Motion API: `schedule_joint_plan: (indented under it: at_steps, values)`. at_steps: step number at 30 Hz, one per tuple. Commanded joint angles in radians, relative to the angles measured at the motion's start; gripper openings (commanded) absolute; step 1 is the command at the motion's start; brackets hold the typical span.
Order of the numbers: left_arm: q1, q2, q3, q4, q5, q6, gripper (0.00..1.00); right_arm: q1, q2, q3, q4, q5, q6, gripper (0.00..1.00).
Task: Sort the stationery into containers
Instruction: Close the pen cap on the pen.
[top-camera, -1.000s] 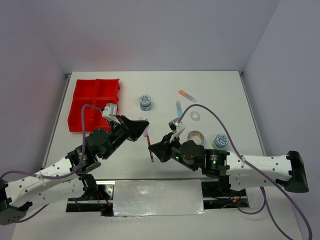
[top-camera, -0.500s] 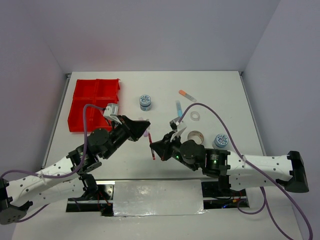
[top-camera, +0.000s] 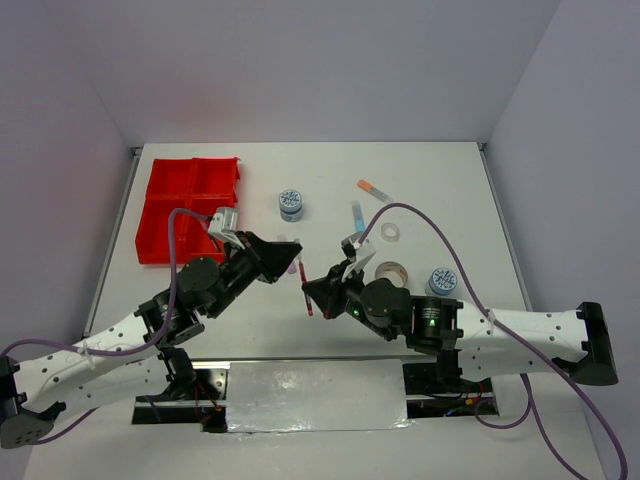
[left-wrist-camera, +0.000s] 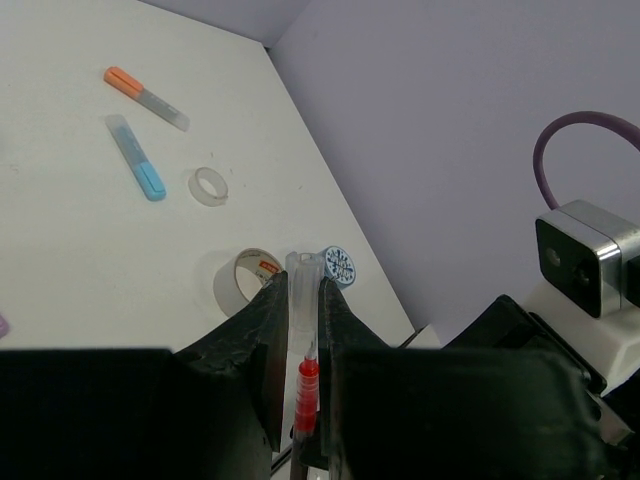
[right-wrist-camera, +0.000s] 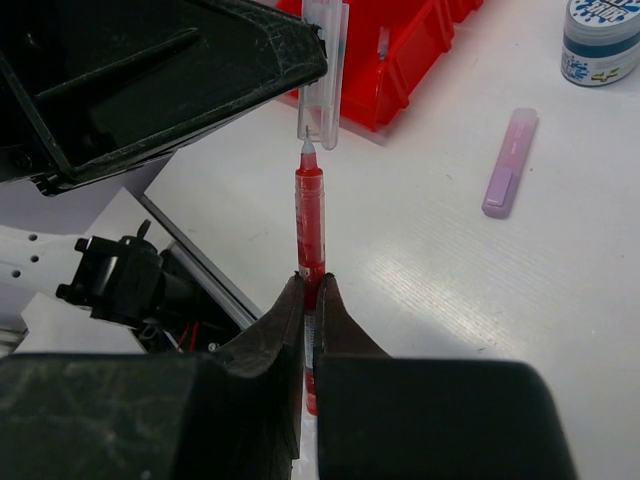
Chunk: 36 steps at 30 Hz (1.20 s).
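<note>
Table (top-camera: 450, 170): white, with the loose stationery spread over its middle and right.
Tray (top-camera: 190, 205): red, four square compartments, at the far left of the table.
Left gripper (left-wrist-camera: 303, 310): raised over the table's middle, clenched on a clear cap (right-wrist-camera: 322, 80).
Right gripper (right-wrist-camera: 310, 290): facing the left one, fingers pinched tight on the barrel of a red pen (right-wrist-camera: 309, 215).
Tape rolls: the larger roll (top-camera: 391, 272) lies flat just right of the right gripper; the smaller clear ring (top-camera: 390, 232) sits just beyond it.
Tubs: one blue-lidded tub (top-camera: 291, 203) stands right of the tray; the other tub (top-camera: 441, 281) is beside the larger roll.
Markers: the orange-capped marker (top-camera: 374, 190) and the light-blue marker (top-camera: 357, 216) lie far of the ring; the purple marker (right-wrist-camera: 510, 162) lies under the grippers.
Pen and cap: held off the table, in line, the pen's tip at the cap's open mouth.
</note>
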Motion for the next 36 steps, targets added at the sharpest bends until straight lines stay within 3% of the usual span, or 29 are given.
schedule_joint_plan:
  at_steps: [1, 36]
  values:
    - [-0.007, -0.015, -0.012, 0.064, 0.008, 0.008, 0.00, 0.008, -0.010, 0.042, 0.000, 0.041, -0.011, 0.00]
    - [-0.005, -0.004, -0.035, 0.085, 0.027, -0.031, 0.00, -0.006, 0.013, 0.096, 0.028, 0.120, -0.036, 0.00]
